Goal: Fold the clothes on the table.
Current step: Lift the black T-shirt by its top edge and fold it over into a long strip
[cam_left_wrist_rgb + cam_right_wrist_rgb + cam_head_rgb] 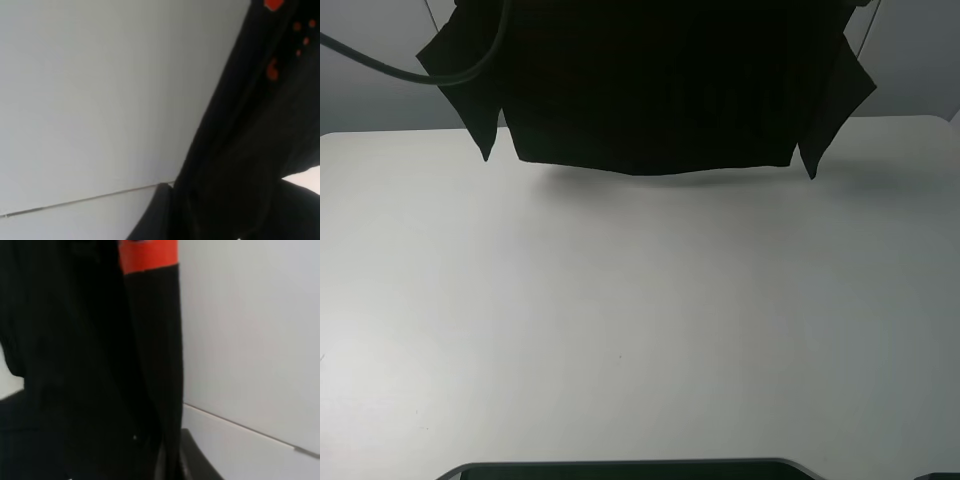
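Black shirt (650, 90) hangs spread above the table's (620, 320) far edge, red print (272, 70) visible. Both grippers are shut on the shirt, holding it up.

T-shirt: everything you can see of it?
The black T-shirt hangs spread in the air above the far edge of the table, hem lowest, a short sleeve drooping at each side. Soft, matte cloth. Red print dots show in the left wrist view. Its top runs out of frame; the hem seems clear of the table.

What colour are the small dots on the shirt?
Red dots on black shirt; clearest in left wrist view.
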Robot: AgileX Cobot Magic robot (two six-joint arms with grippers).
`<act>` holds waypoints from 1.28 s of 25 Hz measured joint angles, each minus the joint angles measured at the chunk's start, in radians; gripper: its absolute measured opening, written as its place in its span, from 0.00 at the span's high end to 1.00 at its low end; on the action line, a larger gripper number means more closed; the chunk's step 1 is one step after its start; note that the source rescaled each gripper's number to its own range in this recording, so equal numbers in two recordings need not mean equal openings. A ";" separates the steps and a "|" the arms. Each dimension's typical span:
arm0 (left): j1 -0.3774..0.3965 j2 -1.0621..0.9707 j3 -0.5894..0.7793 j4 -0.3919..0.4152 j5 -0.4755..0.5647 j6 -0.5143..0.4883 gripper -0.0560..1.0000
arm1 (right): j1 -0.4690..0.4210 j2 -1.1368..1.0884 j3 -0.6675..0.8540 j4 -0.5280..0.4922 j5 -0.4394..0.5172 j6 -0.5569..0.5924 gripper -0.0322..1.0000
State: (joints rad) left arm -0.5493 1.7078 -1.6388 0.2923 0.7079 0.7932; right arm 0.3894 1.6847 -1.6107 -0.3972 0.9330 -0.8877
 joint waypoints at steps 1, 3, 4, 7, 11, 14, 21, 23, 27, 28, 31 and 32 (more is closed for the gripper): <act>0.000 0.009 0.000 0.003 -0.025 0.000 0.95 | 0.000 0.009 0.000 -0.021 -0.022 0.019 0.97; 0.000 0.026 0.000 0.030 -0.087 -0.026 0.95 | 0.000 0.028 0.000 -0.097 -0.095 0.086 0.97; 0.000 0.034 0.000 0.059 -0.131 -0.058 0.95 | 0.000 0.036 0.000 -0.141 -0.129 0.123 0.97; 0.000 0.039 0.000 0.097 -0.166 -0.122 0.95 | 0.000 0.039 0.000 -0.146 -0.157 0.131 0.97; 0.000 0.035 0.062 0.067 -0.092 -0.111 0.95 | 0.000 0.017 0.060 -0.027 -0.089 0.026 0.97; 0.000 -0.004 0.221 0.035 -0.083 -0.090 0.95 | 0.007 -0.022 0.187 -0.007 -0.076 0.001 0.97; -0.002 -0.214 0.485 -0.035 -0.058 -0.081 0.95 | 0.061 -0.209 0.452 0.159 -0.057 -0.090 0.97; -0.002 -0.263 0.521 -0.065 -0.016 -0.081 0.95 | 0.074 -0.249 0.495 0.234 -0.028 -0.128 0.97; -0.002 -0.329 0.606 -0.115 0.037 -0.081 0.95 | 0.108 -0.291 0.560 0.320 0.034 -0.150 0.97; -0.002 -0.341 0.628 -0.122 0.039 -0.081 0.95 | 0.118 -0.293 0.574 0.333 0.045 -0.151 0.97; -0.002 -0.377 0.701 -0.147 0.041 -0.081 0.95 | 0.147 -0.296 0.622 0.342 0.054 -0.151 0.97; -0.002 -0.391 0.726 -0.151 0.043 -0.081 0.95 | 0.158 -0.296 0.635 0.346 0.056 -0.148 0.97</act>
State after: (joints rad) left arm -0.5513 1.3172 -0.9132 0.1409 0.7509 0.7123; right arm 0.5474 1.3890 -0.9756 -0.0507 0.9889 -1.0359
